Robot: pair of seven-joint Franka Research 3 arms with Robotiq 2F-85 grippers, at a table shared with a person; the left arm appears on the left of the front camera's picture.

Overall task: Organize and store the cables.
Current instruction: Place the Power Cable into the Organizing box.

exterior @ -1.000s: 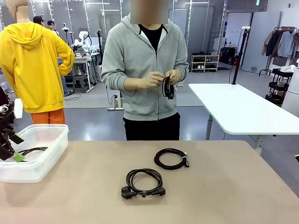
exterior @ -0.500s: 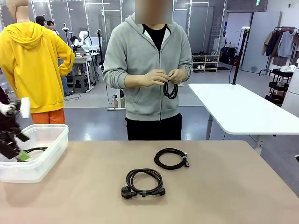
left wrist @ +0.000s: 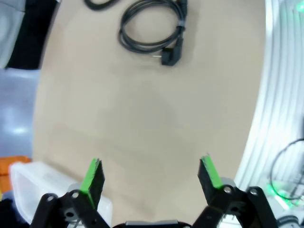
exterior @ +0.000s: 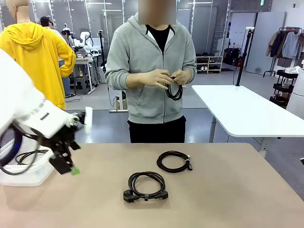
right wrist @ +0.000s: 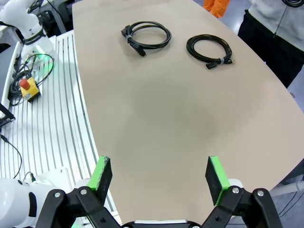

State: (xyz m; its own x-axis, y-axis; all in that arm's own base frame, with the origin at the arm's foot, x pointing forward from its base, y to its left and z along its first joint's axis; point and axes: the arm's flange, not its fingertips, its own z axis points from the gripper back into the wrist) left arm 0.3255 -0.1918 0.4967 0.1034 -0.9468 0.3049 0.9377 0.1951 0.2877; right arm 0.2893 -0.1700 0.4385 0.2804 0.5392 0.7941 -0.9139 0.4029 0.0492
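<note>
Two coiled black cables lie mid-table: the nearer one (exterior: 146,186) with thick plugs and a smaller one (exterior: 174,161) behind it. A third cable (exterior: 27,156) rests in the clear plastic bin (exterior: 23,177) at the left. The person at the far side holds another coil (exterior: 174,90) in both hands. My left gripper (exterior: 70,159) hovers open and empty just right of the bin; its wrist view has the plugged cable (left wrist: 152,29) ahead of the open left gripper (left wrist: 152,173). My right gripper (right wrist: 159,175) stands open above the table edge, far from both cables (right wrist: 146,35) (right wrist: 209,47).
A white table (exterior: 247,111) stands behind at the right. The bin's corner (left wrist: 45,183) shows beside my left fingers. A red stop button (right wrist: 26,88) and loose wires lie on the slatted base at the table's near side.
My left arm has swung right, from over the bin to above the table's left part, still open. The person keeps handling the coil.
</note>
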